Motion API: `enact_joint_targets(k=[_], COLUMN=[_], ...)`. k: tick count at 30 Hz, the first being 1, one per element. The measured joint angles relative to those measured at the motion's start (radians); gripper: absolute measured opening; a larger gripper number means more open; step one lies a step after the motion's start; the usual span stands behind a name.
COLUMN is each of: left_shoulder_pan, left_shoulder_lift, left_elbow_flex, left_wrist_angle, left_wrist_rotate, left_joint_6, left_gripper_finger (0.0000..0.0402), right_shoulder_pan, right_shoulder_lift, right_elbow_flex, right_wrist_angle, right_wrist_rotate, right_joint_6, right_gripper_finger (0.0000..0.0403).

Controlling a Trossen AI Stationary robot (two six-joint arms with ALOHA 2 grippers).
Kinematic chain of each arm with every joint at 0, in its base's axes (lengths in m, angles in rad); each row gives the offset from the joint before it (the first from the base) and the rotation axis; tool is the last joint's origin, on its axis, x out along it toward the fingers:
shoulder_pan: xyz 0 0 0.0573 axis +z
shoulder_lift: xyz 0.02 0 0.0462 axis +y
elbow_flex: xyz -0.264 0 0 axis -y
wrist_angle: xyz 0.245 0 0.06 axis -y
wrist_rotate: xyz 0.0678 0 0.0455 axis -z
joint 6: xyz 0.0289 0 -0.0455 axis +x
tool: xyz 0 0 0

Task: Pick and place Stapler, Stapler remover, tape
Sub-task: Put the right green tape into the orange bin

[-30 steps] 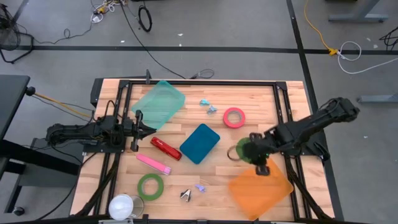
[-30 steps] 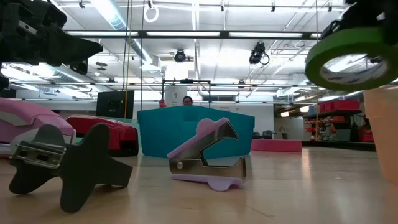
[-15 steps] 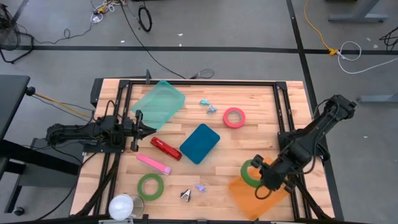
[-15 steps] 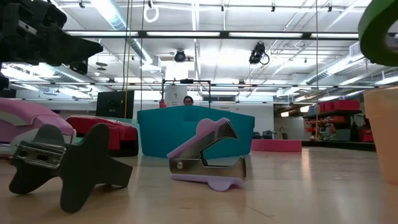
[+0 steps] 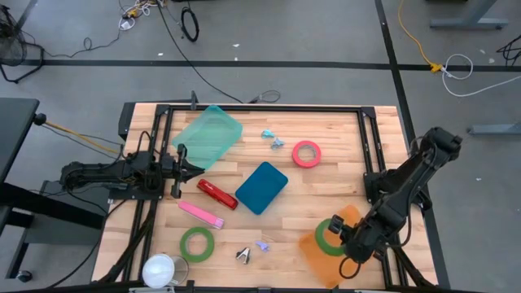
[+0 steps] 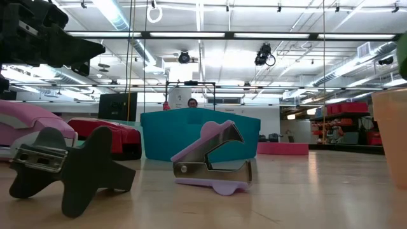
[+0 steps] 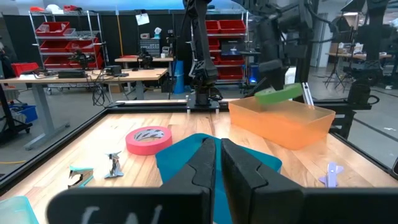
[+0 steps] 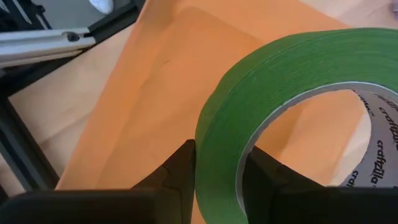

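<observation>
Right gripper [image 5: 340, 236] moved over orange bin [image 5: 313, 256], green tape [image 5: 329, 234] between jaws

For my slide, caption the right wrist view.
Right hand holds a green tape roll above the orange bin.

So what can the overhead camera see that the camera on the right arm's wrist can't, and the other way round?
Only the high view shows the whole wooden table, the waiting left gripper, the red stapler, pink tape roll and teal bin. Only the right wrist view shows the lettering inside the roll's core. Both show the green tape roll held by the right gripper over the orange bin.
</observation>
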Motion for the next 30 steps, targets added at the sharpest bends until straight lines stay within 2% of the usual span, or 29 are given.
enact_joint_targets(k=[19, 30], left_shoulder_pan=[0.0, 0.0], left_shoulder_lift=[0.0, 0.0], left_elbow_flex=[0.0, 0.0], left_wrist_angle=[0.0, 0.0], left_wrist_rotate=[0.0, 0.0], left_joint_6=[0.0, 0.0], left_gripper_finger=[0.003, 0.003], right_shoulder_pan=[0.046, 0.046], right_shoulder_lift=[0.273, 0.291], right_elbow_flex=[-0.041, -0.041], right_wrist_angle=[0.142, 0.162], right_wrist_rotate=[-0.008, -0.007], right_joint_6=[-0.173, -0.135], right_gripper_finger=[0.01, 0.0113])
